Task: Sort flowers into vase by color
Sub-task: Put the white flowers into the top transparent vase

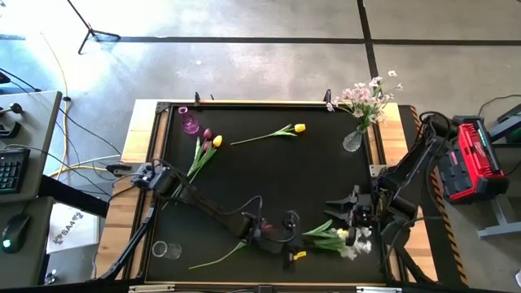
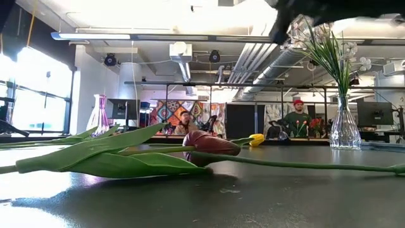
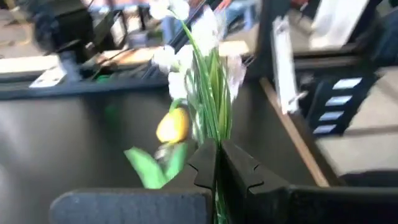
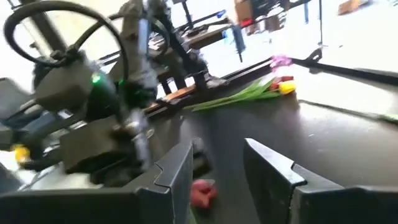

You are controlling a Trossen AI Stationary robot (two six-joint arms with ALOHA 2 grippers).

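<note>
Left gripper [image 3: 216, 163] is closed on the green stems of a spray of pale blossoms [image 3: 186, 43], which stands up from between its fingers, with a yellow tulip [image 3: 172, 124] just beside the stems (whether that tulip is also clamped we cannot tell). In the high view this gripper [image 1: 291, 236] is low on the table, at about six o'clock. Right gripper [image 4: 217, 163] waits near it, at about four o'clock, with its jaws apart and nothing between them.

We judge that we are in the carrying step: one pale spray is picked up. The clear vase [image 1: 352, 140] at about two o'clock already holds pale blossoms, so the next move calls for lifting the stems free and lowering them into that narrow neck. More tulips [image 1: 211, 140] lie at ten o'clock, near a pink vase [image 1: 190, 124].
</note>
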